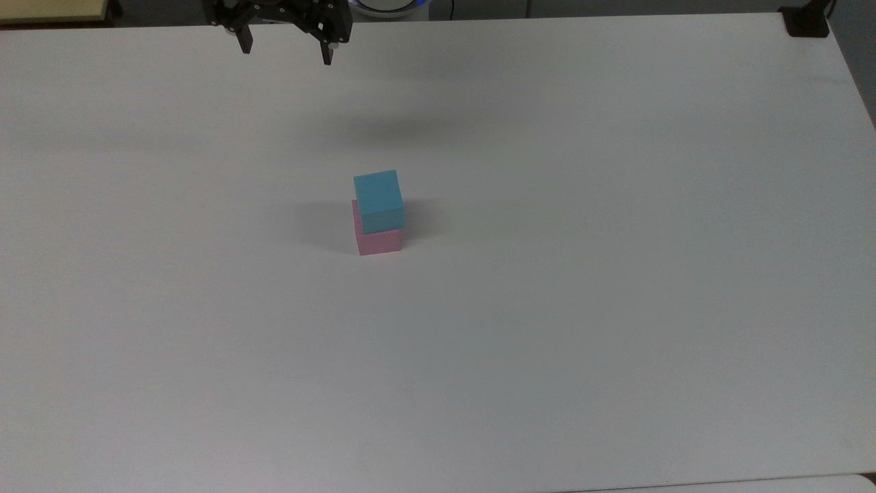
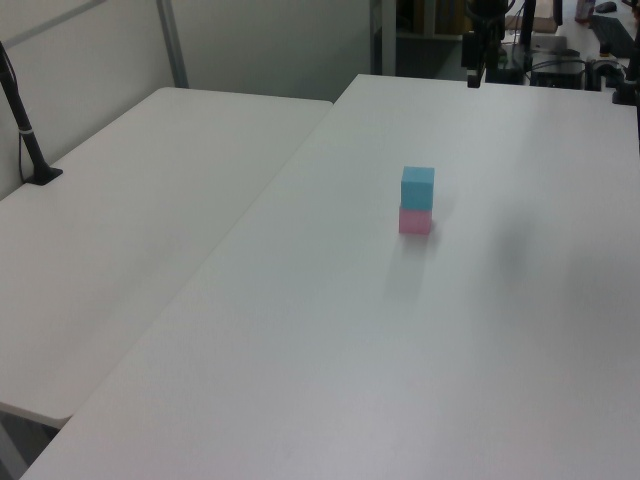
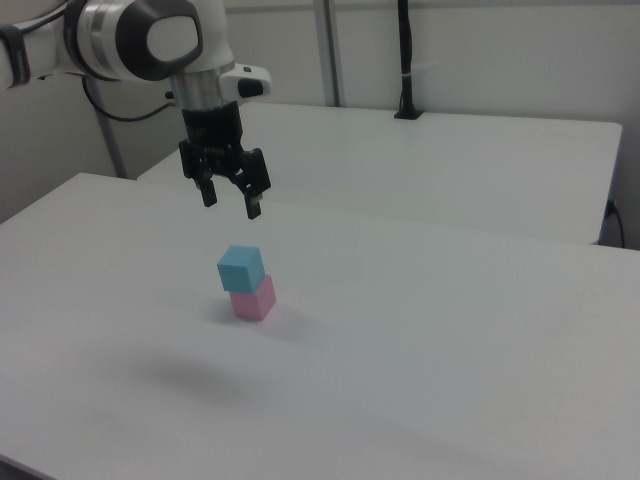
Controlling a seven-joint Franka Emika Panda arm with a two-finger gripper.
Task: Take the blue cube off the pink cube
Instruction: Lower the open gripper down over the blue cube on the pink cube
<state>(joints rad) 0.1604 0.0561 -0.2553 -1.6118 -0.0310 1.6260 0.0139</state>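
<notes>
Top view: blue cube (image 1: 378,200) stacked on pink cube (image 1: 377,239) mid-counter (image 1: 616,308), gripper (image 1: 286,49) high above, fingers spread wide, empty. Left view: same stack (image 2: 417,188). Right view: gripper (image 3: 230,199) above the cubes, clear of them.

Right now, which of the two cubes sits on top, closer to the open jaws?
The blue cube. It rests on the pink cube, which stands on the table. The gripper hangs above them with its jaws open, touching neither.
</notes>
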